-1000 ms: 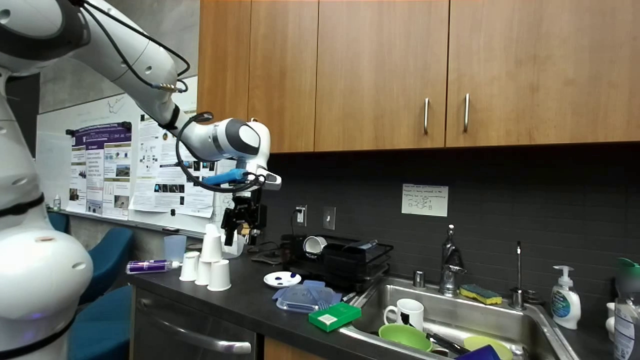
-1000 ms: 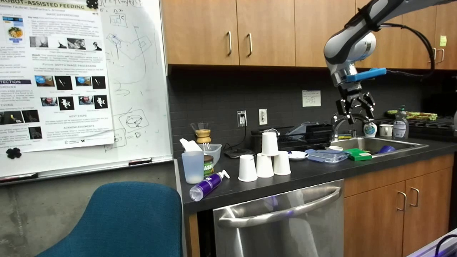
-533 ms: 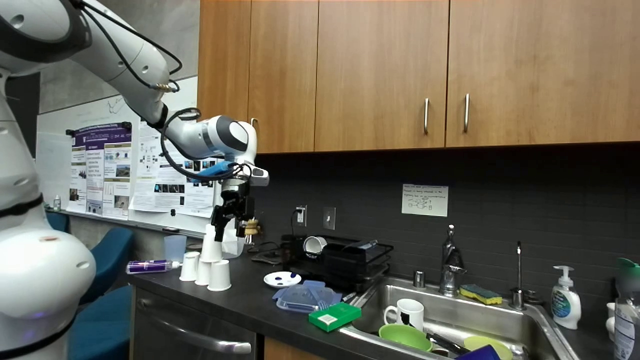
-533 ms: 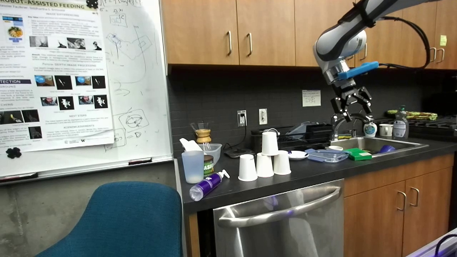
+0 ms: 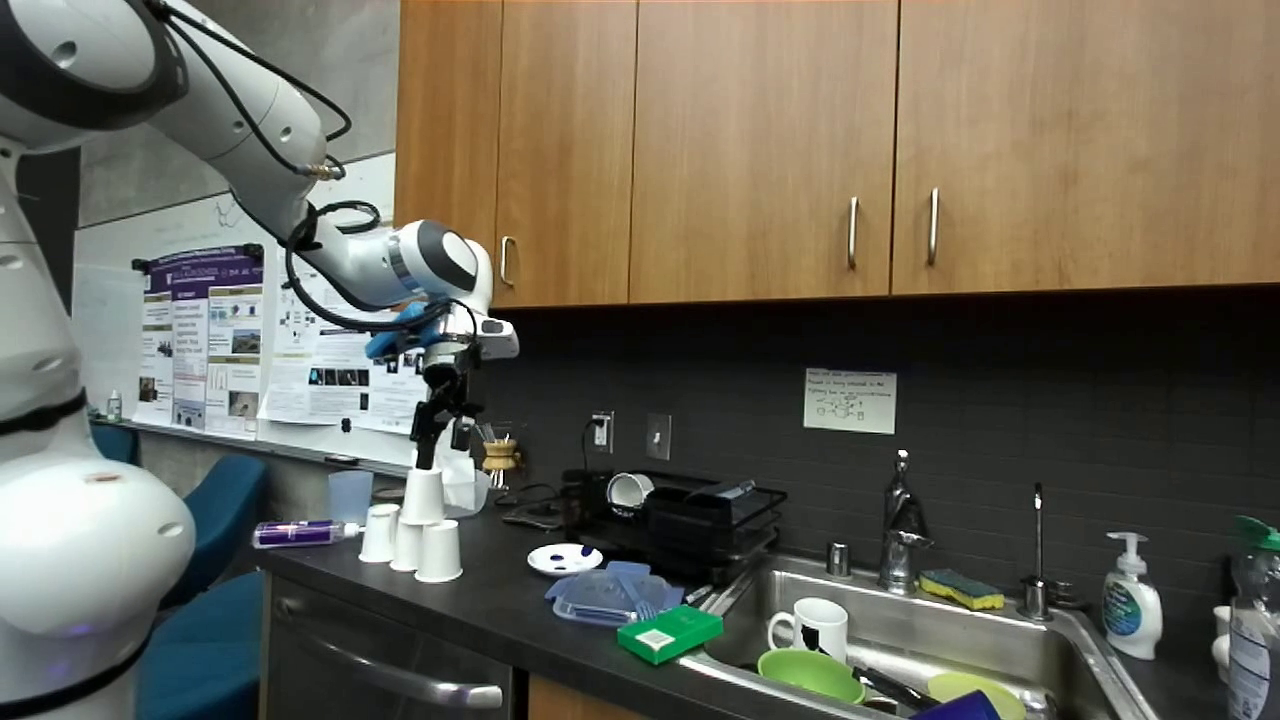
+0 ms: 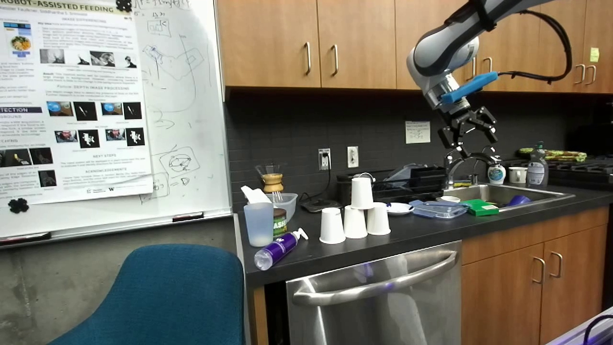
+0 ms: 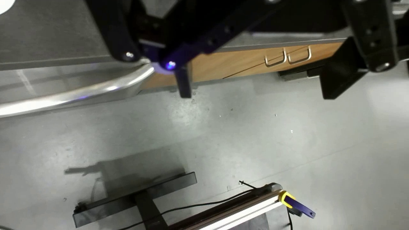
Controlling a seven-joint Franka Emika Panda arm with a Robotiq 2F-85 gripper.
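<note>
- The cups [image 6: 361,193] were plain white.
- Dark blue spots dotted a white plate [image 5: 567,561].
- The gripper [image 7: 257,93] was black.
- A box [image 5: 688,626] showed bright green.
- Teal coloured the chair [image 6: 177,292].

Wrist view: the top edge is cropping the black jointed gripper [image 7: 258,95], and the top-left corner is clipping a white rounded object [image 7: 4,3] beyond identifying. In an exterior view the bottom edge is cutting off a dark blue smooth-sided item [image 5: 962,708] in the stainless-steel sink [image 5: 1005,640], and the right edge is slicing a translucent, green-capped bottle [image 5: 1256,615]. The white rectangular paper note [image 5: 850,400] is coming out too small to read in both exterior views.
</note>
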